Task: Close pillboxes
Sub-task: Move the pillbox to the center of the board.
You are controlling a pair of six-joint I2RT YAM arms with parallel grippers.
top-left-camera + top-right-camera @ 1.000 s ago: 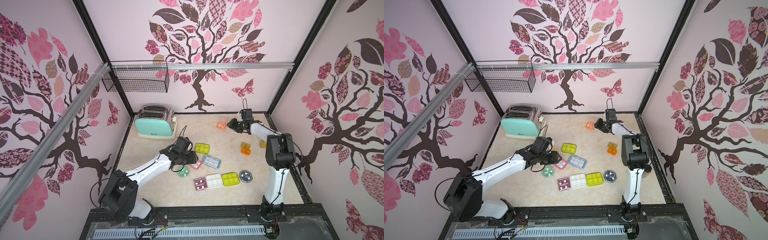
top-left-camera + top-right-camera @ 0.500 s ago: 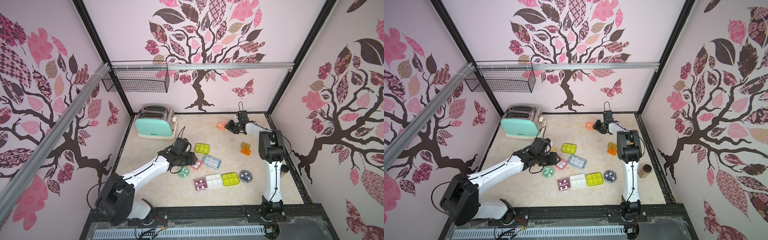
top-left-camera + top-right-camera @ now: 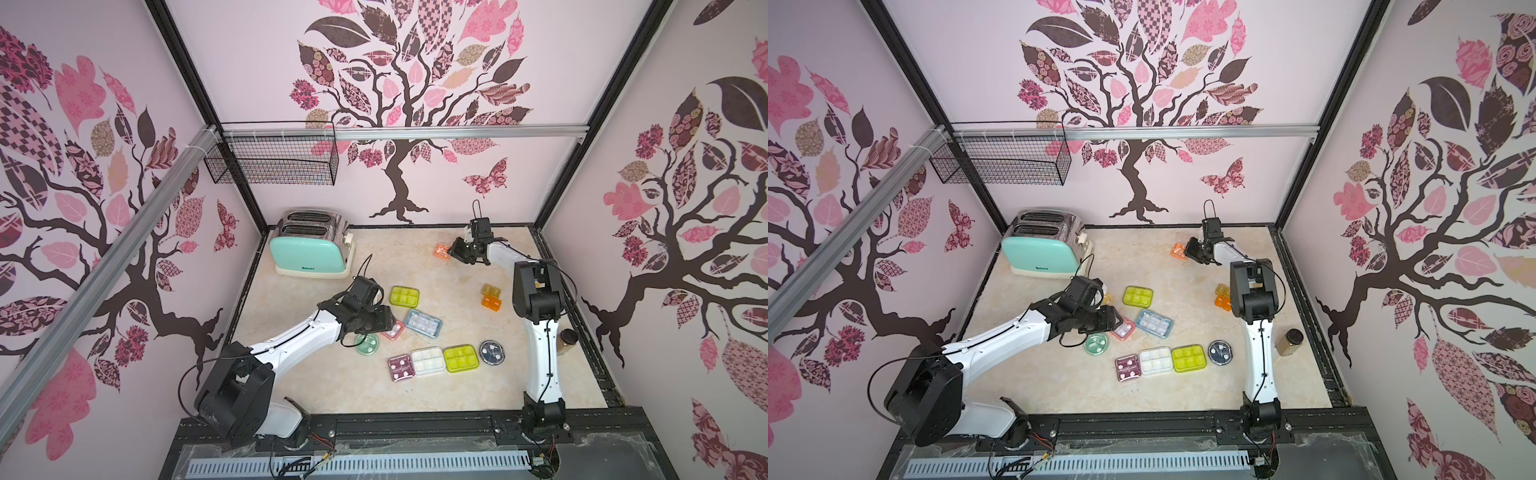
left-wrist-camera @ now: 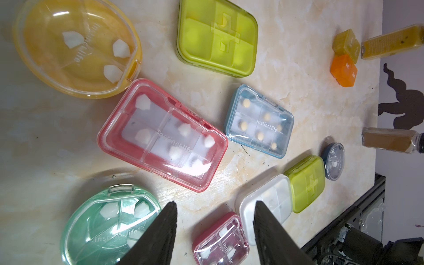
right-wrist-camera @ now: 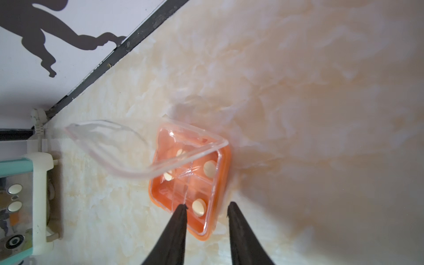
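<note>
Tabletop (image 3: 311, 386) bears a mint toaster (image 3: 309, 253) at its back left corner, the left gripper (image 4: 215, 203) hanging, jaws spread and empty, above the pillboxes (image 3: 424, 359) clustered mid-table, and the right gripper (image 5: 207, 205), jaws parted, straddling one corner of the small orange pillbox (image 5: 197, 183), clear lid (image 5: 114, 146) raised, near the back wall.

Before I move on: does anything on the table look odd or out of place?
Yes: the orange pillbox by the right gripper has its clear lid standing open and tilted. Its pills sit inside, none spilled.
</note>
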